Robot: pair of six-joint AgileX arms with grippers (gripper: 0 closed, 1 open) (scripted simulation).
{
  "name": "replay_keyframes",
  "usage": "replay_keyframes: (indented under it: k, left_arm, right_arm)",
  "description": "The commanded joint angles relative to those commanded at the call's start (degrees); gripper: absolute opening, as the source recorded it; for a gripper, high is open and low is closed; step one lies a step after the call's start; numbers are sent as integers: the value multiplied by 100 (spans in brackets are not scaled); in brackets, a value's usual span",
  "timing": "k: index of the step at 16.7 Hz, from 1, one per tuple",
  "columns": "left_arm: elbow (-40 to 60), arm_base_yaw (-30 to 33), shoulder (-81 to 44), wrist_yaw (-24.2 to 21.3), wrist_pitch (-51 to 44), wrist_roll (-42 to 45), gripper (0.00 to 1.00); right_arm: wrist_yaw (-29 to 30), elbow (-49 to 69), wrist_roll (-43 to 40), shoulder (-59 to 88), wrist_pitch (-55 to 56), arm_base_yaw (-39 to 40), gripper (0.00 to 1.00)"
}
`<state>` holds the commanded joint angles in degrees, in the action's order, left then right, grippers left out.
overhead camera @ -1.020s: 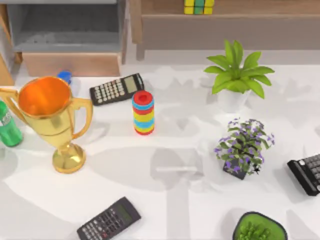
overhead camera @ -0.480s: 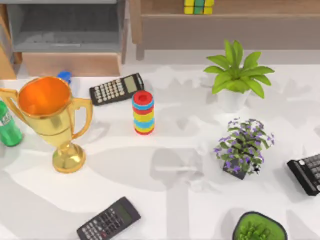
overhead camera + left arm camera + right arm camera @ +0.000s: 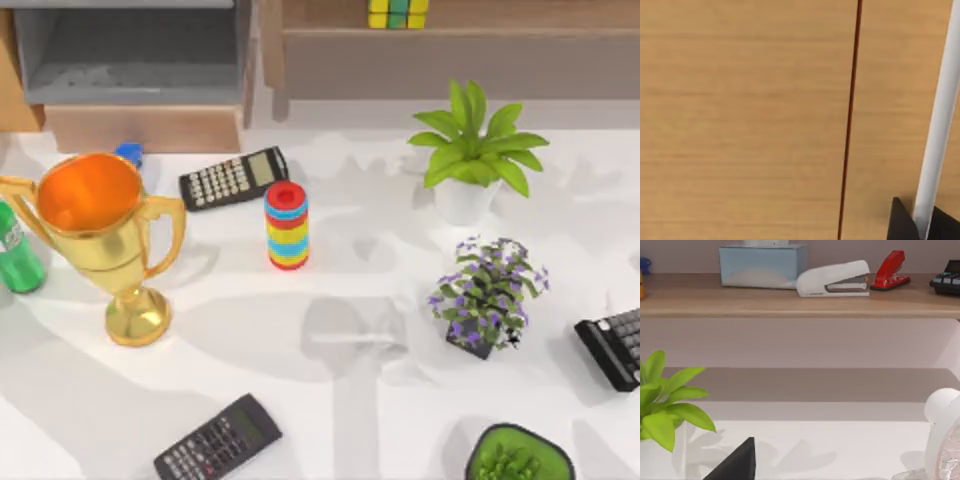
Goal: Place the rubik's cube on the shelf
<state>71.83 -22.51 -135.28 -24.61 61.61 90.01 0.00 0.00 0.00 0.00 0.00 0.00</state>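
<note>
Right hand (image 3: 735,462) shows just one dark fingertip low in its own wrist view, so whether it is open or closed, I cannot tell; left hand (image 3: 917,225) is likewise only two dark tips against a light wooden panel (image 3: 740,120), with a white bar passing between them, and its state cannot be told either. Writing: the green bottle (image 3: 15,250) at the table's left edge carries a white label, too small to read; the calculator (image 3: 233,177) keys are too small too. Now the rubik's cube (image 3: 398,13): yellow and green tiles split by dark lines, sitting on the shelf (image 3: 500,15) at the top edge of the top view, cut off by the frame, nothing touching it. Down on the white table (image 3: 330,400), the ring stack (image 3: 287,226) stands upright beside the calculator, with a gold trophy (image 3: 100,235) to its left. On the shelf in the right wrist view: a white stapler (image 3: 834,279) just beside a red stapler (image 3: 891,271).
</note>
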Motion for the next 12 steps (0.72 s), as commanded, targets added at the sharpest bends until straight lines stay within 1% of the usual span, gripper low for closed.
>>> replay_keyframes:
  k: [2,12]
  left_arm:
    - [0,0,0,0,0,0,0]
    - [0,0,0,0,0,0,75]
  right_arm:
    - [0,0,0,0,0,0,100]
    - [0,0,0,0,0,0,100]
